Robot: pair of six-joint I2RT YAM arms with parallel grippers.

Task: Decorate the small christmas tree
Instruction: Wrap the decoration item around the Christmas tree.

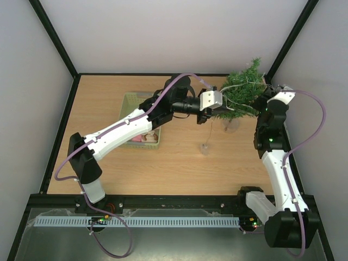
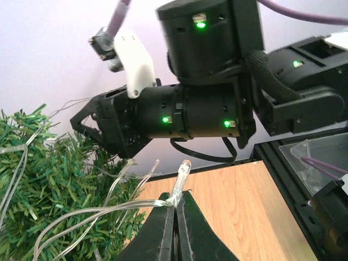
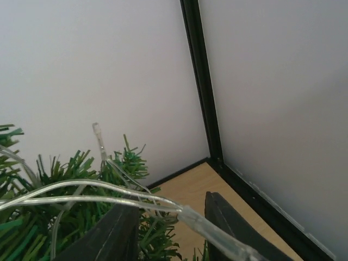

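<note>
The left pincer (image 2: 176, 200) was pressed shut on a clear plastic string of tiny lights (image 2: 103, 211), with one slim bulb (image 2: 184, 169) standing up just past its tips. From there the string trailed into the needles of the small dark-green artificial christmas tree (image 1: 246, 87), which sat at the far right corner of the wooden desk (image 1: 109, 168). Close against the tree, the right pincer (image 3: 171, 206) had its fingers parted; the same string passed between them, apparently unpinched. Well apart, toward the far left of the desk, was a pale green lattice basket (image 1: 126, 103). The likeliest trouble was a pull by the left arm. With the string already caught in the branches, any tension could drag or tip so light a tree. The loose run through the right pincer could also slip free, or loop round a finger. The two wrists were close together, so a careless swing risked a knock.
</note>
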